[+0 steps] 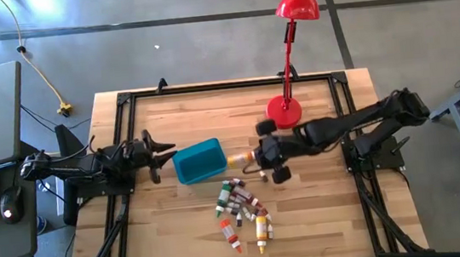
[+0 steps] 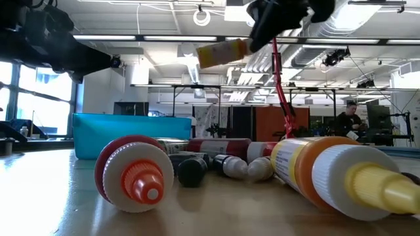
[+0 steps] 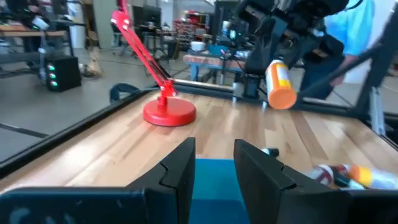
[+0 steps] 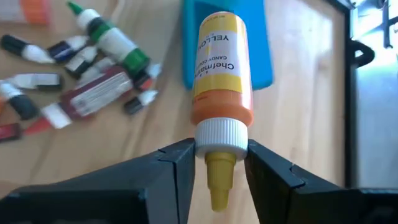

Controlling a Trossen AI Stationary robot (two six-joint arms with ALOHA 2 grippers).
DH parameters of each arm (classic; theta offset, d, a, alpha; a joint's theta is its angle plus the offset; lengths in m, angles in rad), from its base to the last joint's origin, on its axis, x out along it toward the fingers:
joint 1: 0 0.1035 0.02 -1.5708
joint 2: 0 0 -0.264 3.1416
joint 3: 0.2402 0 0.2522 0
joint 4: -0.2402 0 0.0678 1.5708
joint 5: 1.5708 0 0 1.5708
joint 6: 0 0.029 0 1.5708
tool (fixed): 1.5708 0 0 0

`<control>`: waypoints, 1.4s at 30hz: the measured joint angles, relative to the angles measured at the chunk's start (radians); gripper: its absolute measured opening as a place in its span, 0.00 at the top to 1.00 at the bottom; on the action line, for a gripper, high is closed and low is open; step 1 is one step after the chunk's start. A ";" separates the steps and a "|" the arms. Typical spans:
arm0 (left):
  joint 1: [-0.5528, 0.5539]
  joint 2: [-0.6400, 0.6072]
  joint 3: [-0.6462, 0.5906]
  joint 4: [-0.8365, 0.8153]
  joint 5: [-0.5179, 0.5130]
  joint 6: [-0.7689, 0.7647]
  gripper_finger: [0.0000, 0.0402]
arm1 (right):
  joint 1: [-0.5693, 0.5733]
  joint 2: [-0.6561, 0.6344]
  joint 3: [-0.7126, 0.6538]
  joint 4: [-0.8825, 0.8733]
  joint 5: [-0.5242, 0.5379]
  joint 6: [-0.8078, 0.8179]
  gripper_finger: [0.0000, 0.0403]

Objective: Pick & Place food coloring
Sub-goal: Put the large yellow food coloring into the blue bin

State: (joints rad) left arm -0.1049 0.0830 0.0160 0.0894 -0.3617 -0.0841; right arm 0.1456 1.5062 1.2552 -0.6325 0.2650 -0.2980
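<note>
I've got the right gripper (image 4: 217,163) pinching the yellow plastic dropper bottle (image 4: 221,68) by its white cap collar, held in the air just beside the teal-blue plastic tub (image 1: 199,161). Risk: thin grip at the collar, so the bottle could pivot or slip out short of the tub. Left gripper (image 3: 214,163) spread, empty, at the tub's other side. Roughly ten bottles left on the wooden bench (image 1: 324,213); exact count unclear. One tub.

Dark jointed arms (image 1: 357,119), black angular fingers (image 4: 273,177)

Bottles (image 1: 240,206) lie before the tub (image 1: 198,161), lamp (image 1: 285,110) behind.
</note>
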 joint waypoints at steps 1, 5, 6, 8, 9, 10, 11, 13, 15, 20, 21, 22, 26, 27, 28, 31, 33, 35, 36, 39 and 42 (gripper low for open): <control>0.000 0.000 0.000 0.010 -0.011 0.000 0.73 | -0.016 0.008 0.019 -0.007 -0.006 -0.025 0.71; 0.000 0.000 0.000 0.043 -0.027 0.000 0.73 | -0.073 0.095 0.100 -0.088 -0.006 -0.100 0.71; 0.000 0.000 0.000 0.045 -0.031 0.000 0.73 | -0.084 0.129 0.124 -0.122 0.003 -0.124 0.71; 0.000 0.000 0.000 0.044 -0.040 0.000 0.73 | -0.100 0.205 0.181 -0.194 0.041 -0.190 0.71; 0.000 0.000 0.000 0.044 -0.050 0.000 0.73 | -0.107 0.243 0.217 -0.237 0.072 -0.227 0.71; 0.000 0.000 0.000 0.044 -0.062 -0.004 0.73 | -0.112 0.279 0.253 -0.276 0.103 -0.264 0.71; 0.000 0.000 0.000 0.044 -0.074 -0.010 0.73 | -0.115 0.319 0.297 -0.308 0.143 -0.301 0.71; 0.000 0.000 0.000 0.044 -0.098 -0.035 0.73 | -0.121 0.393 0.384 -0.368 0.221 -0.366 0.71; 0.000 0.000 0.000 0.044 -0.108 -0.061 0.73 | -0.121 0.465 0.472 -0.426 0.313 -0.427 0.71; 0.000 0.000 0.000 0.043 -0.101 -0.079 0.73 | -0.113 0.598 0.645 -0.450 0.444 -0.615 0.71; 0.000 0.000 0.000 0.043 -0.101 -0.079 0.73 | -0.108 0.621 0.669 -0.451 0.458 -0.666 0.71; 0.000 0.000 0.000 0.043 -0.101 -0.079 0.73 | -0.101 0.639 0.688 -0.446 0.485 -0.716 0.71; 0.000 0.000 0.000 0.042 -0.100 -0.079 0.73 | -0.080 0.697 0.729 -0.419 0.595 -0.879 0.71; 0.000 0.000 0.000 0.042 -0.100 -0.079 0.73 | -0.076 0.707 0.730 -0.408 0.607 -0.916 0.71; 0.000 0.000 0.000 0.042 -0.100 -0.079 0.73 | -0.073 0.716 0.730 -0.399 0.615 -0.952 0.71; 0.000 0.000 0.000 0.042 -0.099 -0.079 0.73 | -0.073 0.748 0.727 -0.393 0.609 -1.035 0.71; 0.000 0.000 0.000 0.041 -0.099 -0.079 0.73 | -0.069 0.763 0.723 -0.395 0.629 -1.076 0.71; 0.000 0.000 0.000 0.040 -0.099 -0.079 0.73 | -0.064 0.761 0.724 -0.389 0.677 -1.105 0.71; 0.000 0.000 0.000 0.039 -0.099 -0.079 0.73 | -0.063 0.756 0.725 -0.379 0.707 -1.114 0.71; 0.000 0.000 0.000 0.039 -0.099 -0.070 0.73 | -0.056 0.755 0.728 -0.342 0.840 -1.116 0.71; 0.000 0.000 0.000 0.039 -0.100 -0.055 0.73 | -0.054 0.755 0.729 -0.319 0.864 -1.117 0.71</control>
State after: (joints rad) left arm -0.1047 0.0830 0.0161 0.1287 -0.4619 -0.1387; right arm 0.0917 2.2609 1.9844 -0.9514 1.1289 -1.4150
